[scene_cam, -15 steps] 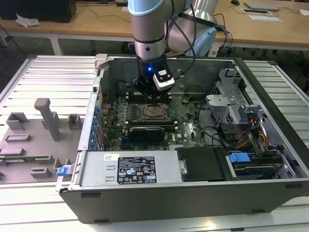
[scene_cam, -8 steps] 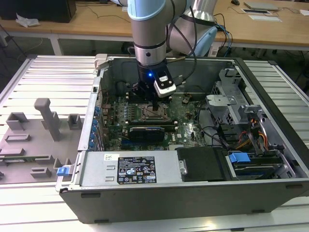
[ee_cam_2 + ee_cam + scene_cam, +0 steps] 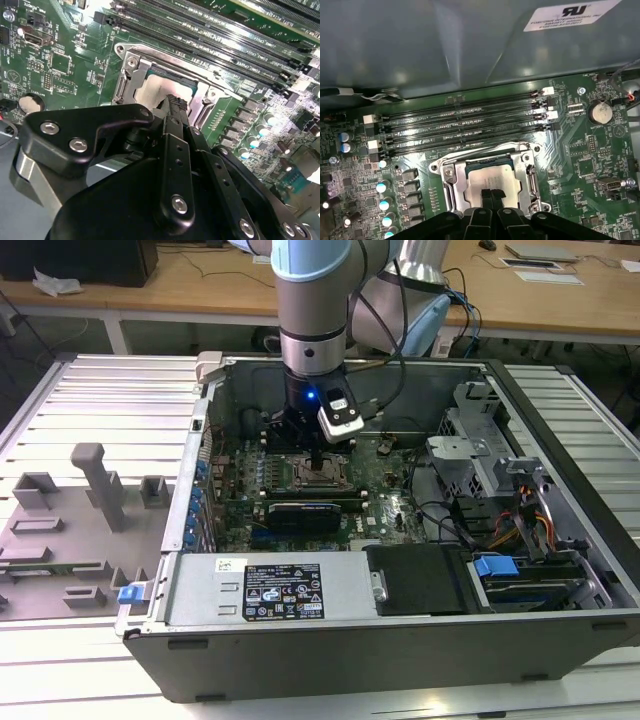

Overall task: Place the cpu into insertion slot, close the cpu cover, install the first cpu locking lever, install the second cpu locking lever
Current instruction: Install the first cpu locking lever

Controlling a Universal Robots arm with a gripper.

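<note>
The cpu [image 3: 487, 176] lies flat in the motherboard socket, its pale silvery face showing in both wrist views [image 3: 149, 91]. The cpu cover [image 3: 454, 184], a silver frame, lies flat around it [image 3: 125, 67]. My gripper [image 3: 490, 193] is shut with its two black fingers pressed together and nothing between them; the tips stand right over the cpu's face near one edge [image 3: 173, 101]. I cannot tell whether they touch it. In the exterior view the gripper [image 3: 315, 458] hangs straight down over the socket [image 3: 318, 476] inside the open computer case. The levers are not clear to make out.
Several memory slots [image 3: 465, 125] run beside the socket, and a coin battery [image 3: 600, 112] sits nearby. A black card [image 3: 310, 510] lies just in front of the socket, then the silver power supply [image 3: 270, 590]. A drive cage [image 3: 480, 455] and cables fill the exterior view's right. A grey fixture plate [image 3: 70, 525] lies outside the case.
</note>
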